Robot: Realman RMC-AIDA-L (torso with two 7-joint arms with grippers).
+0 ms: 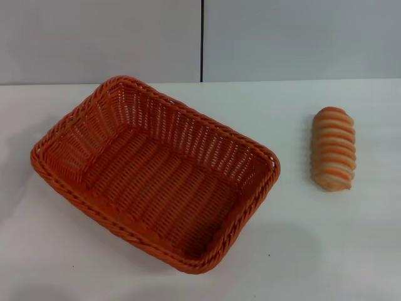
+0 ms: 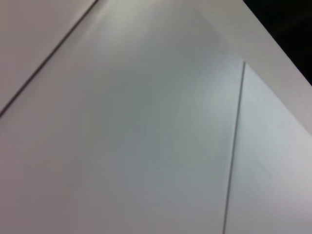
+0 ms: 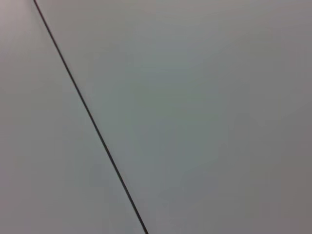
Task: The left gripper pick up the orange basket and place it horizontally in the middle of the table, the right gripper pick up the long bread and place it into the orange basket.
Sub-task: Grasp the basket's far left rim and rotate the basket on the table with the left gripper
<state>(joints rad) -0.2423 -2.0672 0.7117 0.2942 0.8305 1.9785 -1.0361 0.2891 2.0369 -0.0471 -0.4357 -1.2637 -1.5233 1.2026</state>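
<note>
The orange basket (image 1: 155, 172) lay empty and skewed on the left half of the table (image 1: 294, 251). The long bread (image 1: 333, 148) lay well apart at right. Neither gripper appeared in any view; the left was partly open and closing, the right shut.

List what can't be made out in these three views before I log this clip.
- Left and right grippers: in no view. Both wrist views show only plain grey panels with a dark seam.
- Orange basket: head view only; the outer faces of its far walls are hidden by the basket itself.
- Long bread: its underside, against the table, is hidden.
- Table: its edges are cut off by the head view's frame.
</note>
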